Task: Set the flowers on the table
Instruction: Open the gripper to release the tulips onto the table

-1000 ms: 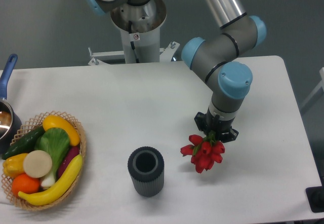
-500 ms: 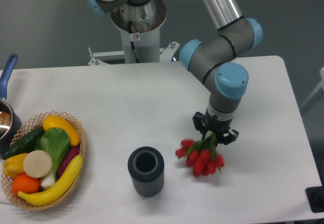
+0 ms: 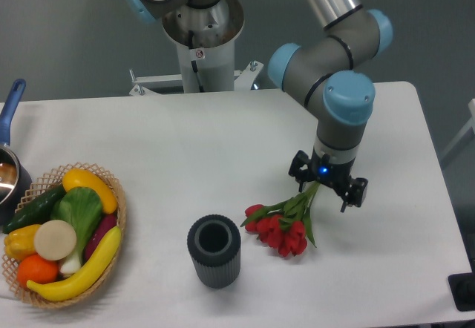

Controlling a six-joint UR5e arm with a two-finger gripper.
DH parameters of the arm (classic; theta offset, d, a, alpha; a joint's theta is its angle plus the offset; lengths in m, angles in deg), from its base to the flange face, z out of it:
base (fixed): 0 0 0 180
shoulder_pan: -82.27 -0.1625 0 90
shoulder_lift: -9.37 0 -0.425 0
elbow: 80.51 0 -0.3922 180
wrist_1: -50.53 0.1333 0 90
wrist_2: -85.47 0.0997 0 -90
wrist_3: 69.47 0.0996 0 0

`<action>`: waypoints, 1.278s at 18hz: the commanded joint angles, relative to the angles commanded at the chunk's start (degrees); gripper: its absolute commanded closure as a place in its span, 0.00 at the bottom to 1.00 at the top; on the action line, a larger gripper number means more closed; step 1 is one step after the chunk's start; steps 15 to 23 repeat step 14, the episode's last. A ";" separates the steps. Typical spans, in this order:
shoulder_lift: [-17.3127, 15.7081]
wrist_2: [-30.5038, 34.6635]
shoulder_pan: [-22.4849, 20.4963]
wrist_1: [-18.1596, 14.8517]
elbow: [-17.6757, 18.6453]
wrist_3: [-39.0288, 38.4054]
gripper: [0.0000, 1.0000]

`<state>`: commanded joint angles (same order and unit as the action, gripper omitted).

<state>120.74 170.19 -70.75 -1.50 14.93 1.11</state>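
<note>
Grey tubular arm [image 3: 330, 61], blue joint caps, black end effector [image 3: 329, 183]

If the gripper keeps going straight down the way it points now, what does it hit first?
Most likely the stems of the flowers, which lie between and just below the fingers of the gripper. Right under those is the white table. Depth from this single view is hard to judge.
</note>
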 joint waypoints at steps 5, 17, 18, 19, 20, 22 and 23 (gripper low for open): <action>-3.25 0.09 -2.02 -1.23 0.09 4.55 0.00; -3.96 0.18 -3.87 -12.83 -4.83 10.55 0.00; -3.96 0.18 -3.87 -12.83 -4.83 10.55 0.00; -3.96 0.18 -3.87 -12.83 -4.83 10.55 0.00; -3.96 0.18 -3.87 -12.83 -4.83 10.55 0.00; -3.96 0.18 -3.87 -12.83 -4.83 10.55 0.00; -3.96 0.18 -3.87 -12.83 -4.83 10.55 0.00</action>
